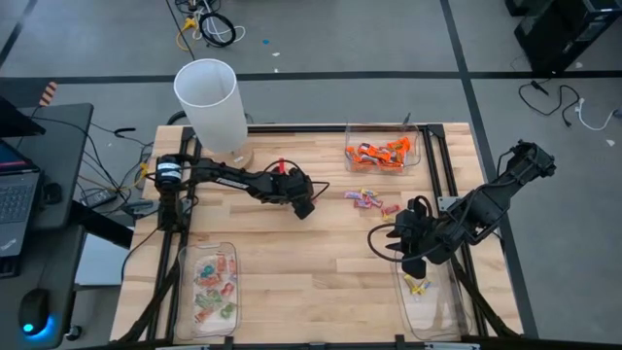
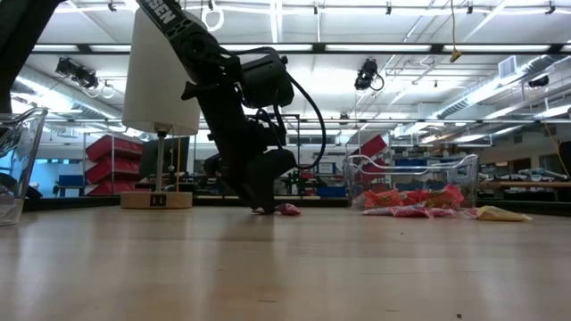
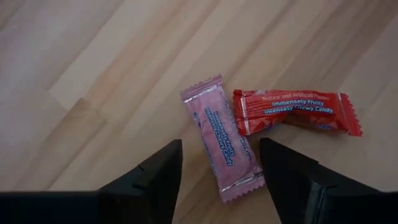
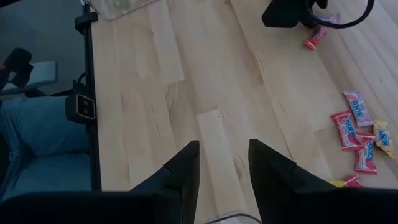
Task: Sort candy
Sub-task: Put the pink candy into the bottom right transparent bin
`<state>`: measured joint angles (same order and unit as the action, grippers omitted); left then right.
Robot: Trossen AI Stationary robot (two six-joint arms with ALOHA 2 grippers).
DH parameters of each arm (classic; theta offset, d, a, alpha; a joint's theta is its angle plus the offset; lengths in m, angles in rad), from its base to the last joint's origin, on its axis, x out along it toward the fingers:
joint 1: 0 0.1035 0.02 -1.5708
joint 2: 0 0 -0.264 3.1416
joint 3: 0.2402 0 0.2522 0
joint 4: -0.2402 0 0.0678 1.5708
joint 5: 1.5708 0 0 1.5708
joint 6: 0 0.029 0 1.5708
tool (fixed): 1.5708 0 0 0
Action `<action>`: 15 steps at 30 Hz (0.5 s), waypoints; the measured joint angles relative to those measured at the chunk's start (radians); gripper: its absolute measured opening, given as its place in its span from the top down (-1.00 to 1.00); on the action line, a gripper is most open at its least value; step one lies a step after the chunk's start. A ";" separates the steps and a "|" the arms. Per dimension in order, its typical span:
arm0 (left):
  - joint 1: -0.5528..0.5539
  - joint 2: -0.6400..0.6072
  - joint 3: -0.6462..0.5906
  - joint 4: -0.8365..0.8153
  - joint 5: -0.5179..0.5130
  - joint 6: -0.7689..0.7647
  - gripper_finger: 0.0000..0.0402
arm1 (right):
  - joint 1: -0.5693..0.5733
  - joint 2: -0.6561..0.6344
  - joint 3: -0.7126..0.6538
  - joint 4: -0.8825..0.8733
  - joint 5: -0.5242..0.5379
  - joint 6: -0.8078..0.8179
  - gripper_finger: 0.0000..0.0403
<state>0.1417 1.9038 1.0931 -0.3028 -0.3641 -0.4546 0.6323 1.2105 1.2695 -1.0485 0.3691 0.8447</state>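
Between the spread fingers of the left gripper (image 3: pixel 217 171), a pink candy (image 3: pixel 222 138) is seen flat on the wooden table (image 1: pixel 292 262), touching a red candy (image 3: pixel 292 112) beside it. More loose candies (image 1: pixel 369 201) are scattered near the middle. Orange ones fill the far tray (image 1: pixel 384 154), pale ones the near left tray (image 1: pixel 214 287). The right gripper (image 4: pixel 222 165) is held open and empty above the near right tray (image 1: pixel 428 301).

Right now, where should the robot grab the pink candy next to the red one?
Probably across the middle of the pink candy, coming straight down from above. It lies flat on the wooden table, long and thin, and the open left end effector already straddles its long sides. The red candy sits against one long side, so gripping the middle may nudge it.
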 joint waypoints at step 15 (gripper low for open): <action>-0.001 0.000 -0.004 0.016 -0.015 0.066 0.68 | 0.000 0.000 0.000 0.001 0.000 0.001 0.39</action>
<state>0.1406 1.9039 1.0894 -0.2871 -0.3795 -0.3885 0.6323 1.2106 1.2694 -1.0477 0.3688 0.8452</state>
